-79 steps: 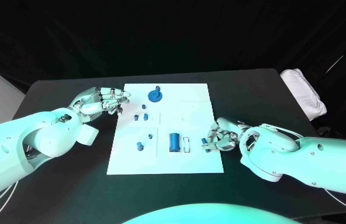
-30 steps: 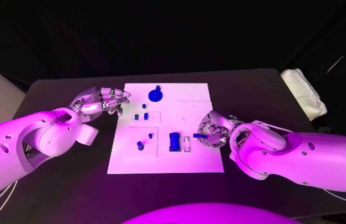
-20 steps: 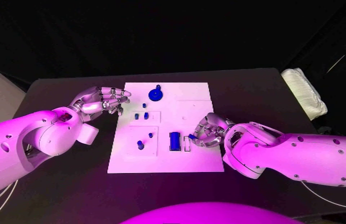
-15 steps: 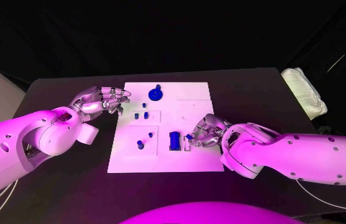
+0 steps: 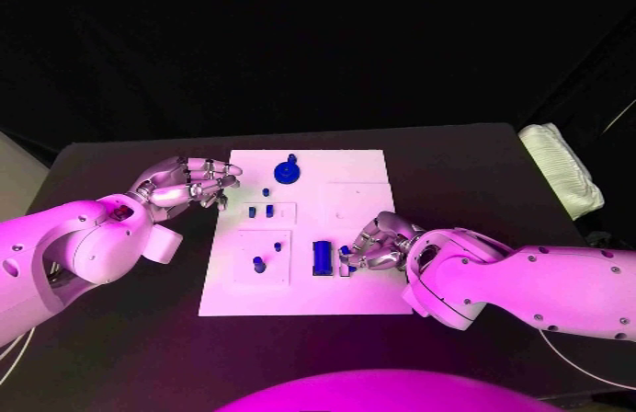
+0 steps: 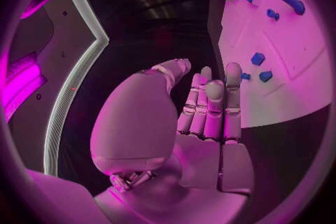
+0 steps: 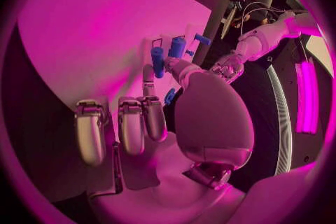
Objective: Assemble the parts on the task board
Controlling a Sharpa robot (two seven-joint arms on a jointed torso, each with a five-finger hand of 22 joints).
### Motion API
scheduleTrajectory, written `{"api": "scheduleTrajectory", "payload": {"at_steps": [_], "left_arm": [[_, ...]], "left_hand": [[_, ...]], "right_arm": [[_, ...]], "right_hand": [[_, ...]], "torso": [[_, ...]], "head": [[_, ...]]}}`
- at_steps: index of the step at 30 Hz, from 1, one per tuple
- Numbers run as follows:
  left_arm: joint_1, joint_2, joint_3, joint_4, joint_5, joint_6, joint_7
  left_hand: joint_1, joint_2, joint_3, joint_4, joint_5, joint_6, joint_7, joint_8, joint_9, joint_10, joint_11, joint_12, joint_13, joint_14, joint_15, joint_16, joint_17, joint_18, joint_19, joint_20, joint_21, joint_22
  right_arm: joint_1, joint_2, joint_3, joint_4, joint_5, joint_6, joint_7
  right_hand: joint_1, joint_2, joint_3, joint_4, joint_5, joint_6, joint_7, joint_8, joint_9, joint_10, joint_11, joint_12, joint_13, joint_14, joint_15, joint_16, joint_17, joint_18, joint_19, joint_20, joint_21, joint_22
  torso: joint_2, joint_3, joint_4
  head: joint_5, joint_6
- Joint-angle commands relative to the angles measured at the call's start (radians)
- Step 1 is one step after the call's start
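The white task board (image 5: 357, 288) lies mid-table. On it are a blue round knob (image 5: 288, 170), several small blue pegs (image 5: 269, 211) on its left half, and a large blue cylinder (image 5: 321, 257). My right hand (image 5: 377, 246) is low over the board just right of that cylinder. Its thumb and a finger pinch a small blue peg (image 7: 157, 61), seen also as the peg (image 5: 346, 249) in the head view. My left hand (image 5: 186, 184) hovers at the board's left edge with loosely bent fingers (image 6: 210, 103) and holds nothing.
A folded white cloth (image 5: 558, 179) lies at the table's far right edge. Bare black table (image 5: 119, 338) surrounds the board. A narrow slot (image 5: 341, 267) sits beside the large cylinder, under my right hand.
My right hand has carried the small blue peg from the board's right edge to the left, beside the large cylinder. The left hand has stayed put.
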Motion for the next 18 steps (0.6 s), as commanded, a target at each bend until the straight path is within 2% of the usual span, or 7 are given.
{"api": "scheduleTrajectory", "payload": {"at_steps": [1, 8, 18], "left_arm": [[0.000, 0.001, 0.001, 0.002, -0.001, 0.016, 0.004], [0.000, 0.003, 0.001, 0.001, -0.002, 0.018, 0.002], [0.000, 0.002, 0.001, 0.000, -0.002, 0.018, 0.001]], "left_hand": [[-0.001, 0.005, -0.002, 0.003, 0.001, -0.005, 0.000, 0.003, 0.000, -0.004, 0.000, 0.003, 0.001, -0.004, 0.001, 0.006, 0.000, 0.014, 0.003, 0.004, -0.006, 0.001], [-0.001, 0.005, -0.002, 0.003, 0.001, -0.005, 0.000, 0.003, 0.000, -0.004, 0.000, 0.003, 0.001, -0.004, 0.001, 0.006, 0.000, 0.014, 0.003, 0.004, -0.006, 0.001], [-0.001, 0.005, -0.002, 0.003, 0.001, -0.005, 0.000, 0.003, 0.000, -0.004, 0.000, 0.003, 0.001, -0.004, 0.001, 0.006, 0.000, 0.014, 0.003, 0.004, -0.006, 0.001]], "right_arm": [[-0.002, -0.002, 0.000, 0.004, 0.016, 0.011, 0.017], [-0.002, -0.003, 0.000, 0.004, 0.014, 0.032, 0.010], [-0.002, -0.001, 0.000, 0.006, 0.012, 0.042, 0.007]], "right_hand": [[-0.011, 0.004, -0.005, 0.001, -0.007, -0.005, 0.002, -0.003, -0.001, 0.080, -0.006, 0.003, 0.228, 0.104, -0.003, 0.004, 0.263, -0.007, 0.105, -0.009, 0.006, 0.263], [-0.015, 0.004, -0.011, 0.003, -0.014, -0.004, 0.001, -0.002, 0.000, 0.080, -0.006, 0.003, 0.228, 0.104, -0.004, 0.004, 0.263, -0.007, 0.105, -0.009, 0.006, 0.263], [-0.016, 0.004, -0.013, 0.004, -0.016, -0.004, 0.001, -0.002, 0.000, 0.080, -0.006, 0.001, 0.227, 0.104, -0.004, 0.004, 0.263, -0.007, 0.105, -0.009, 0.006, 0.263]], "torso": [[0.000, -0.0007, -0.0014], [0.001, -0.0003, 0.0003], [0.000, -0.0017, 0.0006]], "head": [[0.001, 0.000], [0.000, 0.000], [0.002, -0.002]]}}
